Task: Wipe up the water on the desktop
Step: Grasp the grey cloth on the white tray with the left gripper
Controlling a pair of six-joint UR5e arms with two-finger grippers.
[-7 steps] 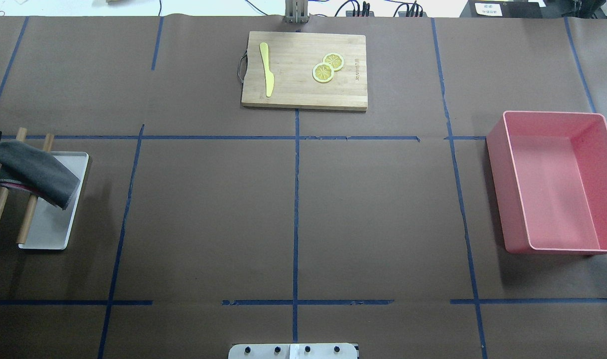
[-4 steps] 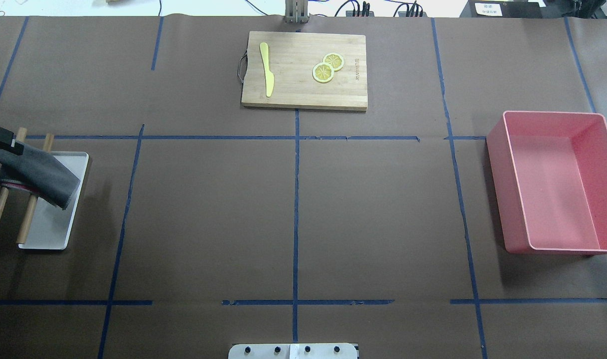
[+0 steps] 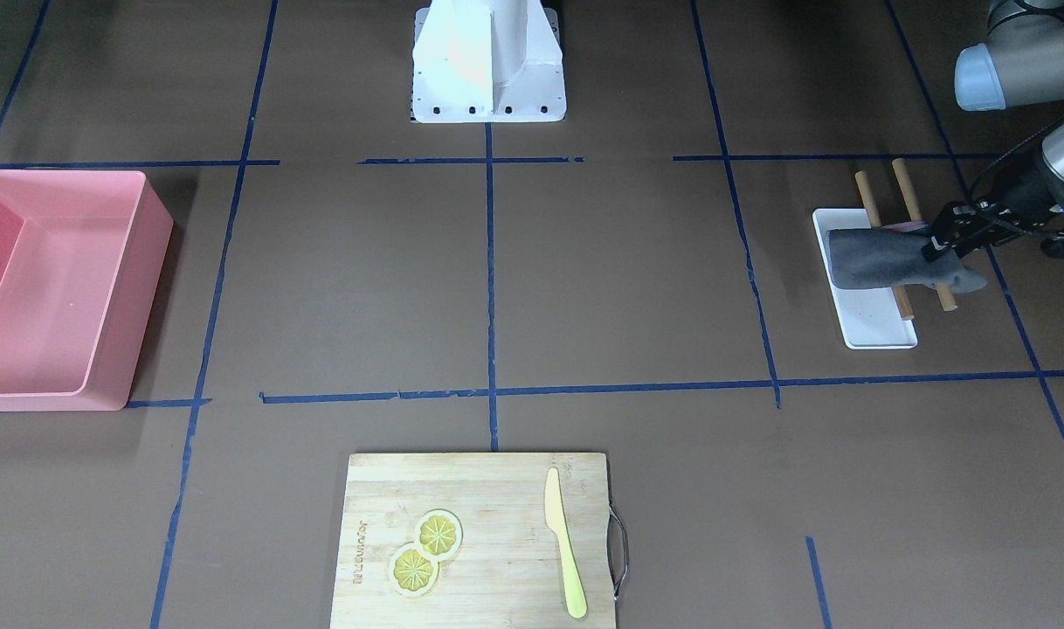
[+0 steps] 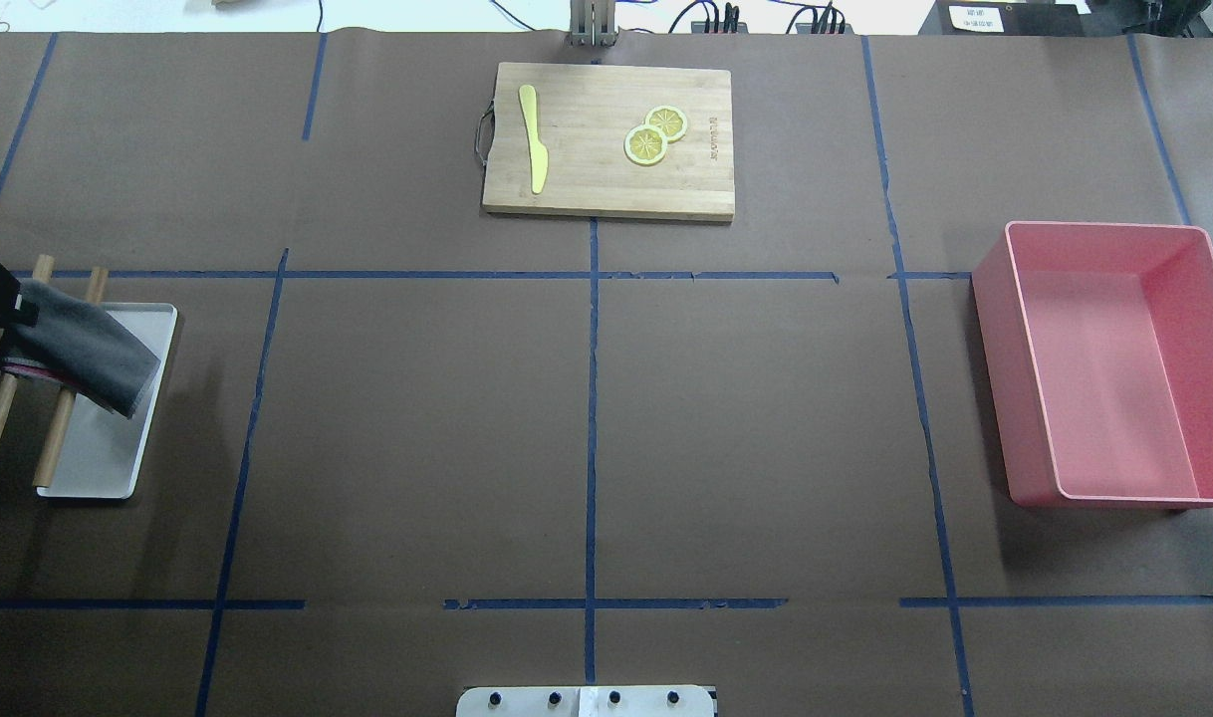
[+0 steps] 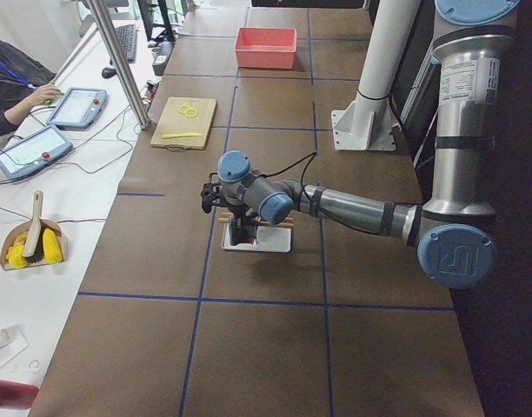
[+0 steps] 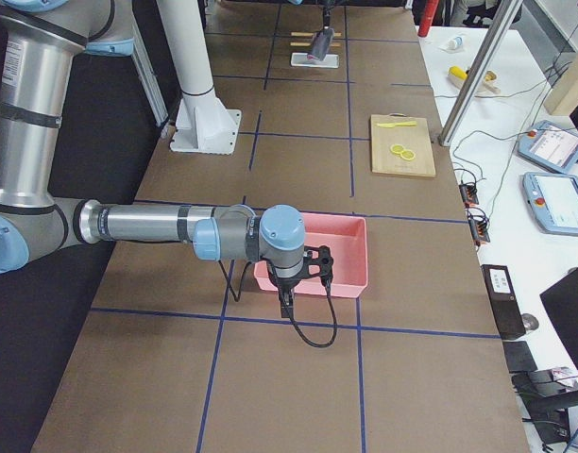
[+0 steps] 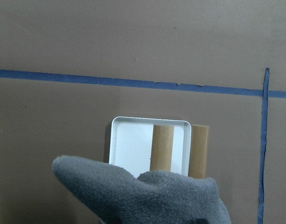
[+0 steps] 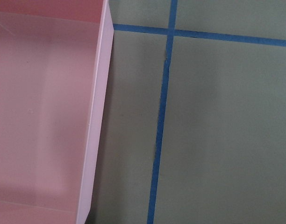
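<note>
The dark-brown desktop with blue tape lines shows no water that I can make out. A grey cloth hangs over two wooden rods above a small white tray at the left edge. My left gripper is at the cloth's far end and looks open, with its jaws on either side of that end. It also shows in the front view. The left wrist view shows the cloth close below, over the tray. My right gripper hangs by the pink bin; it is open.
A pink bin stands at the right edge. A wooden cutting board at the back middle carries a yellow knife and two lemon slices. The robot base plate is at the front middle.
My left gripper has come in from the left edge and settled lower onto the cloth's far end. The cloth still hangs on the rods.
</note>
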